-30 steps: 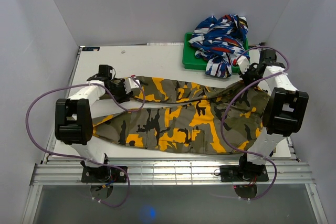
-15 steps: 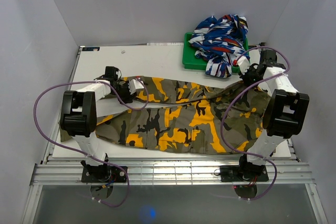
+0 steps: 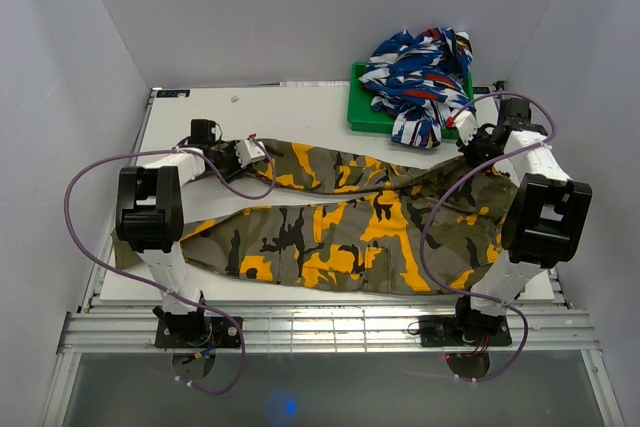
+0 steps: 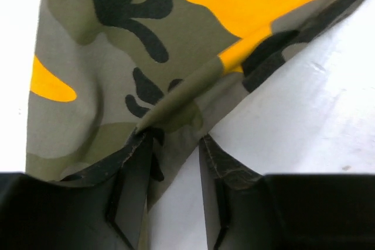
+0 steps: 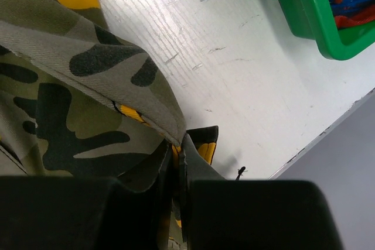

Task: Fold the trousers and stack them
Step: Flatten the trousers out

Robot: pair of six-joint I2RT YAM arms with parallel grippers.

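Note:
The camouflage trousers (image 3: pixel 340 227) lie spread across the white table, legs pointing left and waist at the right. My left gripper (image 3: pixel 250 152) is at the cuff end of the far leg. In the left wrist view the trousers (image 4: pixel 146 45) show as a fold of hem lying against the left finger, with bare table between the parted jaws of the left gripper (image 4: pixel 173 144). My right gripper (image 3: pixel 468 137) is at the far waist corner. In the right wrist view the right gripper (image 5: pixel 179 144) is shut on the edge of the trousers (image 5: pixel 70 86).
A green tray (image 3: pixel 360 112) at the back right holds a heap of blue, white and red cloth (image 3: pixel 420 72); the tray's corner also shows in the right wrist view (image 5: pixel 316 21). Grey walls enclose the table. The table's right edge is close to the right gripper.
My left arm has swung its elbow back and slightly rightward, and its gripper has shifted slightly toward the back at the leg end. The right arm has barely moved.

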